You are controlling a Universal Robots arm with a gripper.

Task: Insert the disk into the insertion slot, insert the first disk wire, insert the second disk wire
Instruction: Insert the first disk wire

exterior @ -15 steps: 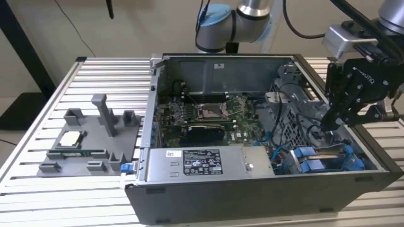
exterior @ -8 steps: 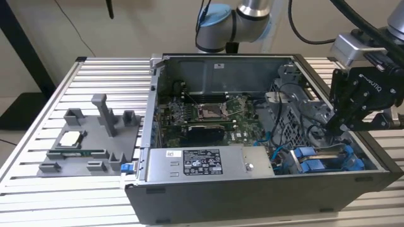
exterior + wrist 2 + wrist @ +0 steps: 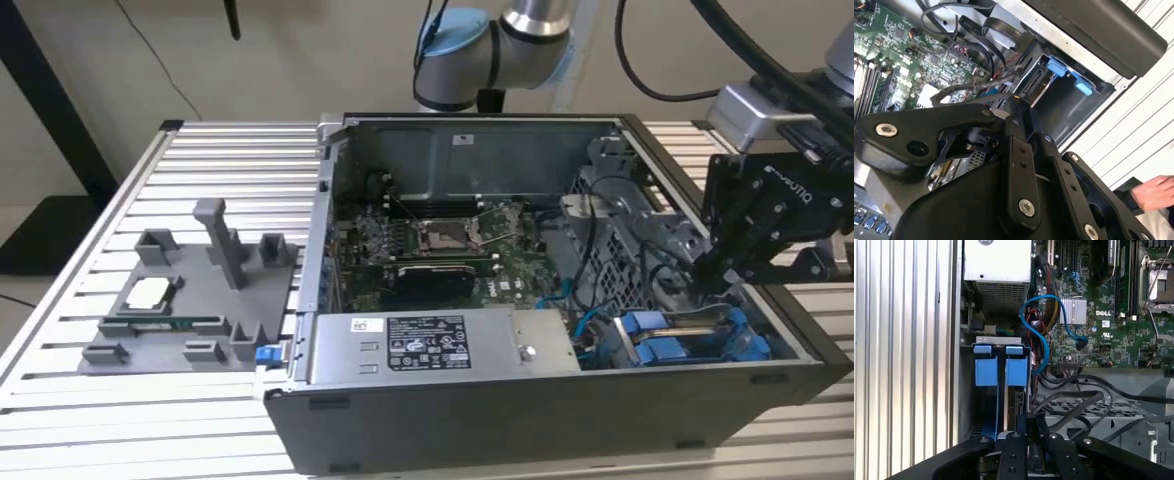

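The disk (image 3: 663, 345) sits down in the insertion slot (image 3: 771, 322) at the case's corner on the exterior view's right, its blue carrier tabs (image 3: 1016, 372) on top. My gripper (image 3: 722, 287) reaches down into the case just behind it. In the first wrist view my gripper (image 3: 1027, 419) has its fingers drawn together at the disk's rear end. Black wires (image 3: 1074, 407) run off right beside the tips, and what lies between the tips is hidden. The second wrist view looks past my gripper (image 3: 1015, 100) to the slot (image 3: 1054, 107) with its blue tabs.
A silver power-supply box (image 3: 427, 342) lies along the case's near wall, and the motherboard (image 3: 454, 240) sits mid-case. A blue cable (image 3: 1046, 335) loops beside the slot. A grey parts fixture (image 3: 187, 300) rests on the slatted table (image 3: 80, 400). A person's hand (image 3: 1154, 192) is nearby.
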